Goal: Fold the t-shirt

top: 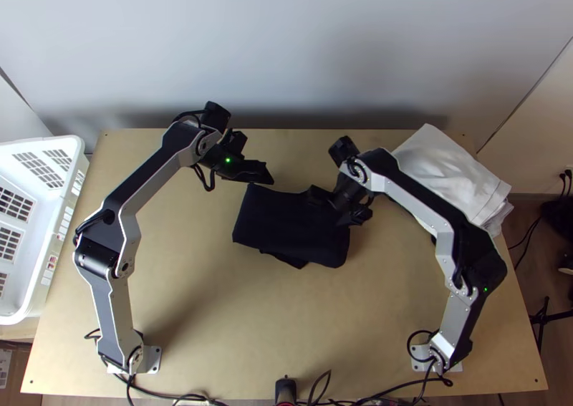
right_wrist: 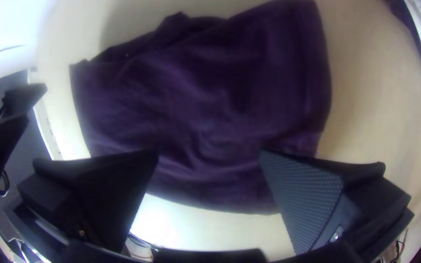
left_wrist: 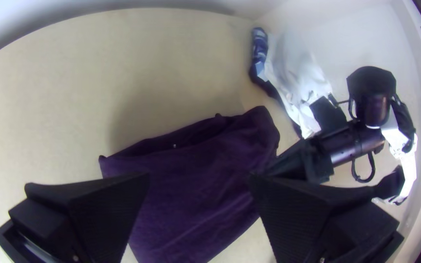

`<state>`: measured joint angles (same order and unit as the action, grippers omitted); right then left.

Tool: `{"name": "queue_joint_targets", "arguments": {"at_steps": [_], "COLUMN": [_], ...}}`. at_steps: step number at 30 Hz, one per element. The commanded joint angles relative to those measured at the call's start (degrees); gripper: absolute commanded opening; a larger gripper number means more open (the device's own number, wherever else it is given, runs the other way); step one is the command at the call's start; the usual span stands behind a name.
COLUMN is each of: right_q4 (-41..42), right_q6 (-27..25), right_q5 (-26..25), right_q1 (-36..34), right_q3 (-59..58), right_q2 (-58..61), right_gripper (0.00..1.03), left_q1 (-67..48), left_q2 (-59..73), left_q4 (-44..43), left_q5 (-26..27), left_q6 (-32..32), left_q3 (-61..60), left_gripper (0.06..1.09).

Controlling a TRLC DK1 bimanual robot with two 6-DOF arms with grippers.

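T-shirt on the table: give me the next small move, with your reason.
I'd lower the right gripper slightly and pinch the t-shirt's right part. Its fingers stand apart over the cloth, gripping none. The folded bundle looks uneven, with a small corner poking out past the near edge, so a gentle grip there could probably start squaring it up.

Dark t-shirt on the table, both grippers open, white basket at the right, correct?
Wrong side: the top view shows the white basket on the left. The dark t-shirt is on the table, with the left gripper and right gripper open.
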<state>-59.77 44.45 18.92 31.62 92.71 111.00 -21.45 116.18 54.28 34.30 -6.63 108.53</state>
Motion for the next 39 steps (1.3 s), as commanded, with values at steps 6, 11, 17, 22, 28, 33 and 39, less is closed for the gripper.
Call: {"name": "queue_joint_targets", "arguments": {"at_steps": [6, 11, 17, 22, 28, 33, 39], "right_q4": [0.2, 7.2, 7.8, 8.9, 17.2, 28.5, 37.2], "right_q6": [1.2, 0.8, 0.6, -0.9, -5.6, -8.4, -8.6], "right_q5": [3.9, 3.7, 2.9, 3.0, 9.0, 12.9, 18.1], "right_q1": [6.5, 4.9, 2.2, -4.1, -16.1, -21.2, -23.0], "right_q3": [-6.4, -8.9, -5.3, -8.4, -24.2, -35.8, -40.9], "right_q2": [0.1, 3.8, -2.7, -13.1, -18.8, -21.0, -18.5], "right_gripper": [0.97, 0.97, 0.97, 0.97, 0.97, 0.97, 0.97], "left_q1": [0.0, 0.2, 0.0, -1.0, -3.9, -6.4, -9.4], "left_q2": [-0.7, -0.7, -2.5, -6.0, -7.1, -6.9, -7.4], "left_q4": [-0.1, 0.0, 0.7, 0.7, 0.2, -2.8, -6.4], "left_q5": [0.1, 0.1, 0.1, 0.1, -0.6, -3.7, -9.1], "left_q6": [0.0, 0.0, -0.5, -0.3, -0.2, 0.3, 3.1], "left_q3": [0.2, 0.1, -0.6, -3.6, -5.4, -8.8, -14.7], "left_gripper": [1.04, 1.04, 1.04, 1.04, 1.04, 1.04, 1.04]}}
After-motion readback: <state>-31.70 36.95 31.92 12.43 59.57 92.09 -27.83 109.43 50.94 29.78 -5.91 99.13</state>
